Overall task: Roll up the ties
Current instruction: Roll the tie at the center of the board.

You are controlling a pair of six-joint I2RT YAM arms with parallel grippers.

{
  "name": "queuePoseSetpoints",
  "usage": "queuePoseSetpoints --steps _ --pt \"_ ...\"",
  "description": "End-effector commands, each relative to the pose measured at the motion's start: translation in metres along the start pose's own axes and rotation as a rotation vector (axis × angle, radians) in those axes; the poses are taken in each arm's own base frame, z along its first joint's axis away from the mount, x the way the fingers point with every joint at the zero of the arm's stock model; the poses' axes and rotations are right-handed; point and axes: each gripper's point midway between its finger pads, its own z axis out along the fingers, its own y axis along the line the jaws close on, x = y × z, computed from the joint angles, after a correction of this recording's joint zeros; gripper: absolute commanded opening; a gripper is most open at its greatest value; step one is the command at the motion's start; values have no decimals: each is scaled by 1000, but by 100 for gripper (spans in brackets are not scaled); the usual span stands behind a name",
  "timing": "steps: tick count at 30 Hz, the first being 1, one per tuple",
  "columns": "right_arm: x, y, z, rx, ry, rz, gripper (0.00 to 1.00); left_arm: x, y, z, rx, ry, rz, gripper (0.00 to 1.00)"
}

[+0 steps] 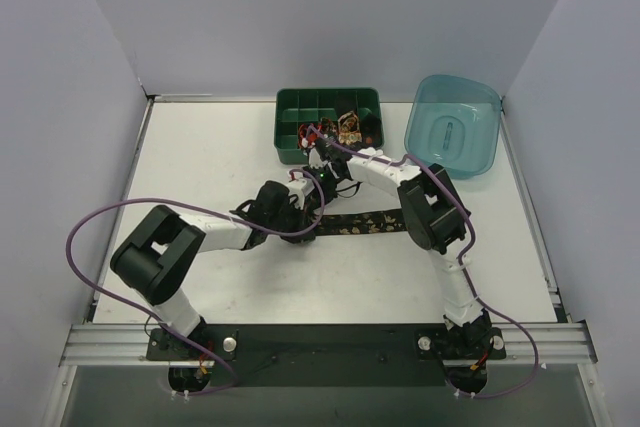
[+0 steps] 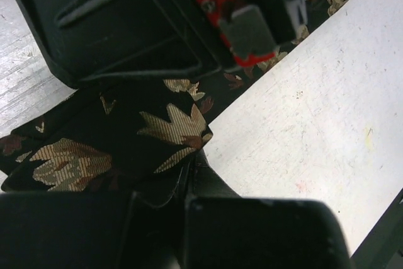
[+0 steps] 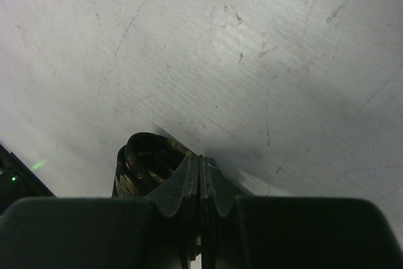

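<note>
— Tools both look clenched from above: left tool (image 1: 290, 212) and right tool (image 1: 330, 192) meet at the left end of the tie (image 1: 365, 222), mid-surface. Its length runs left to right, free end pointing right.
— And the left wrist view?
— Left tool (image 2: 192, 177) seems to pinch the tie (image 2: 126, 137) at its leaf-patterned edge.
— Right wrist?
— Right tool (image 3: 200, 177) pressed tight, a small coil (image 3: 148, 165) touching it. Whether it's gripped, I can't tell. I'd say winding is under way; next needs steady turns and a taut strip.
</note>
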Motion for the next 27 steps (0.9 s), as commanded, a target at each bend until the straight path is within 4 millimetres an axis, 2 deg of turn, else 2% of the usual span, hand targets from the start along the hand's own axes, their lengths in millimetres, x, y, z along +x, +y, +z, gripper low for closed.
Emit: queuePoseSetpoints --steps 1,9,15,20,21,22,24,25,27 --pt "13 20 -14 -61 47 -15 0 -3 9 6 -43 -7 -1 0" --pt "21 24 -16 -90 78 -17 0 8 18 8 -77 17 -9 0" --pt "3 7 -21 2 14 3 0 2 7 0 -57 -13 19 0" --pt "-29 2 -42 20 -84 27 0 -24 -16 -34 -59 -134 95 0" --pt "-34 2 -46 21 -104 32 0 -24 -17 -39 -66 -143 103 0" --pt "-39 3 -54 22 -128 32 0 -33 -23 -53 -59 -181 113 0" --pt "-46 2 -61 21 -160 37 0 -35 -27 -65 -57 -207 119 0" --pt "-50 5 -69 17 -184 31 0 -41 -29 -77 -55 -238 119 1" --pt "-50 6 -73 9 -205 26 0 -47 -30 -89 -64 -265 104 12"
